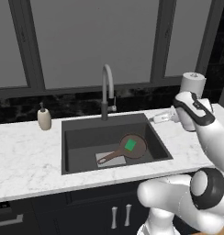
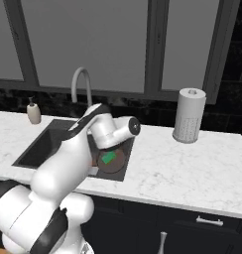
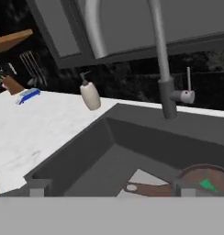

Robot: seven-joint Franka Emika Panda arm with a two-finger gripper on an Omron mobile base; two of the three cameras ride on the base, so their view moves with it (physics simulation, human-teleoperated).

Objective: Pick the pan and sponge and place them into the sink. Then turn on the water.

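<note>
a simulated kitchen seen from three cameras. in the left base view, a large rectangular dark grey sink [image 1: 77, 137] is set into a white marble surface [image 1: 26, 160] across the middle of the frame. inside the sink, toward its lower right, lies a small round dark brown frying pan [image 1: 137, 149] with its long reddish-brown handle pointing to the lower left, over a light grey square plate [image 1: 104, 161] on the sink bottom. a small green-topped rectangular sponge [image 1: 130, 145] rests inside the pan. a tall arched grey gooseneck faucet [image 1: 106, 87] stands behind the sink at centre frame, and a beige soap dispenser bottle [image 1: 44, 118] sits at the left.

the white arm rises at the lower right, and its two-finger tool [image 1: 160, 118] is at the right of the frame, above the sink's far right corner, up and to the right of the pan and apart from it. the tool's jaws stand wide apart, holding nothing.

in the hand view, the two light grey fingertips [image 3: 38, 188] show at the bottom edge, with the pan at lower right between and beyond them. a white paper towel roll [image 2: 188, 115] stands at the right of the right base view.
</note>
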